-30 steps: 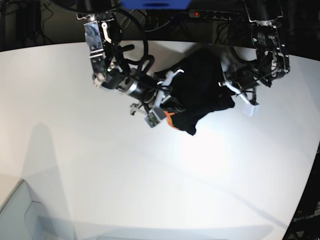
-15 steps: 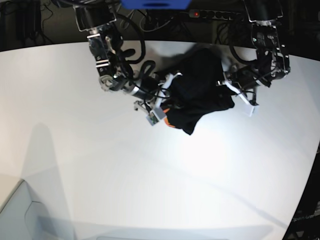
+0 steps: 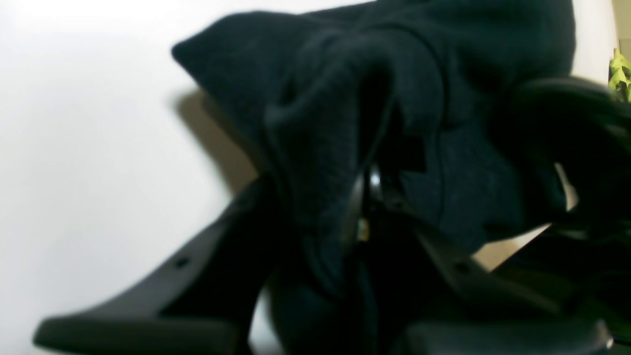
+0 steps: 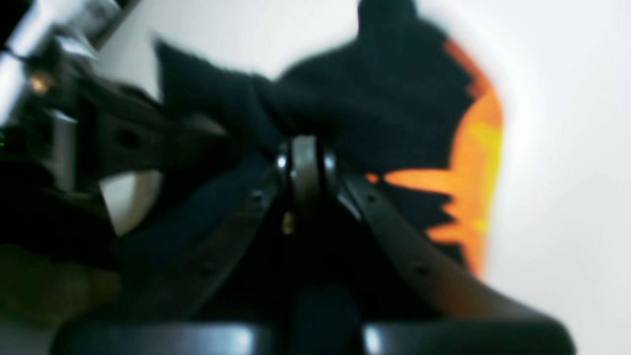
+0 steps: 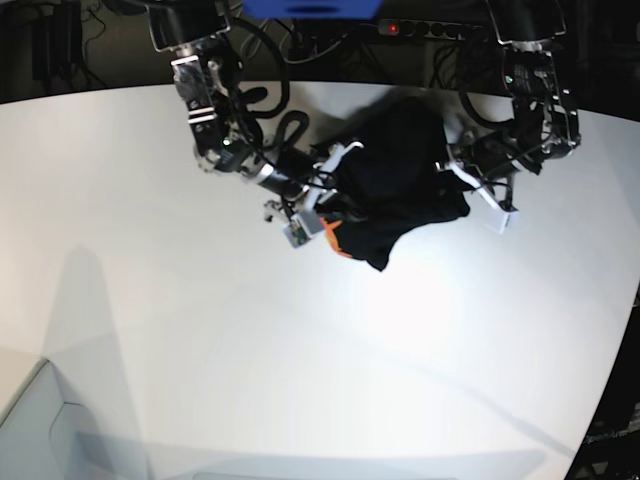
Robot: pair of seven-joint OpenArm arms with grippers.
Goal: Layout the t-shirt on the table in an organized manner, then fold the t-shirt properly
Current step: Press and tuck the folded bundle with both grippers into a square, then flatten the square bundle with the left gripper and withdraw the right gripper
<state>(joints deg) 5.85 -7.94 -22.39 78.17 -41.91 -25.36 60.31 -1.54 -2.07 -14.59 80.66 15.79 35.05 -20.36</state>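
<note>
T-shirt [image 5: 400, 175] is sitting bunched in a dark heap in the upper centre of the base view, on the white bench [image 5: 300, 380] near its far curved edge, strung between both arms and not spread at all. Compared with a second ago, the right gripper [image 5: 335, 200], on the left side of the base view, is shifting slightly down while its arm is swinging more upright; the shirt's lower point with the orange patch [image 5: 340, 247] is riding along with it. The left gripper [image 5: 455, 170], on the right of the base view, is hardly moving and the cloth on that side is looking the same. Right wrist view: its fingers [image 4: 305, 158] are pinched fully together on a black fold, orange print [image 4: 473, 148] hanging to the right. Left wrist view: narrow gap, black fabric [image 3: 345, 148] is draping down between the fingers [image 3: 148, 305], so it is looking clamped on shirt cloth. Judgement: still the layout stage, both ends gripped, arms are starting to tug the bundle apart; no flat panel yet, folding is not begun. Risk: cloth slipping from one pinch, or the wad only twisting rather than opening.
</note>
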